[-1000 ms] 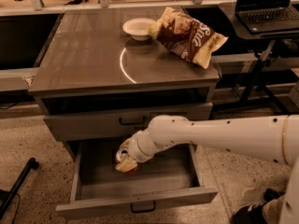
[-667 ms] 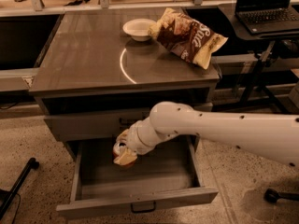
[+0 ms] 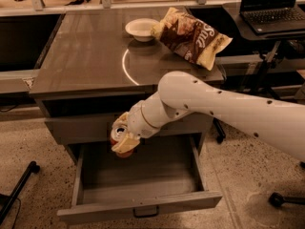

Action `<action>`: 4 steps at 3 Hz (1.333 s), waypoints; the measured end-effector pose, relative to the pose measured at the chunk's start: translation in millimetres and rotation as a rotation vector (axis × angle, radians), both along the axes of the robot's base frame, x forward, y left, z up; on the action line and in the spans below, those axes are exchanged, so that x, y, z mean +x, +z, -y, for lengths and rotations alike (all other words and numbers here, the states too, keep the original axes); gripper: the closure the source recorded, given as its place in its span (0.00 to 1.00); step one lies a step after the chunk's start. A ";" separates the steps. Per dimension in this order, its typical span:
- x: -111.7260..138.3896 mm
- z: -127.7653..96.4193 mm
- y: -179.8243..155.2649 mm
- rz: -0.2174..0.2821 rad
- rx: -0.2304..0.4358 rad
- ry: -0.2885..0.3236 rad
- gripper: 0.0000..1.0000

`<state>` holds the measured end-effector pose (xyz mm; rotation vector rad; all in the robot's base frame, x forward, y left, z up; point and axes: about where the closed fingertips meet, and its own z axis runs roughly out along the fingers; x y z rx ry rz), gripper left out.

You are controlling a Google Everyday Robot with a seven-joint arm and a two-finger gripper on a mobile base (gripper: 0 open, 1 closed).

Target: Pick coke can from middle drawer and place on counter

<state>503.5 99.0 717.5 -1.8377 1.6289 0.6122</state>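
The middle drawer (image 3: 143, 206) is pulled open below the counter and its inside looks bare. My gripper (image 3: 122, 138) is shut on the coke can (image 3: 118, 134), a small red can with a silver top. It holds the can above the drawer's back left part, in front of the upper drawer front (image 3: 81, 128). The can is upright, below the level of the counter (image 3: 90, 56). The white arm reaches in from the right.
A white bowl (image 3: 141, 29) and a brown chip bag (image 3: 190, 36) lie at the counter's back right. A dark desk with a laptop (image 3: 271, 6) stands to the right. Chair legs (image 3: 19, 187) show at the lower left.
The gripper has lifted the coke can up out of the drawer and a little to the left. The arm has risen with it.
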 end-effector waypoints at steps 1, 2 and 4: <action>-0.1 -0.3 2.9 -0.003 0.002 0.004 1.00; -1.4 -2.6 27.3 -0.026 0.015 0.037 1.00; 0.3 -17.9 151.7 -0.020 -0.054 0.072 1.00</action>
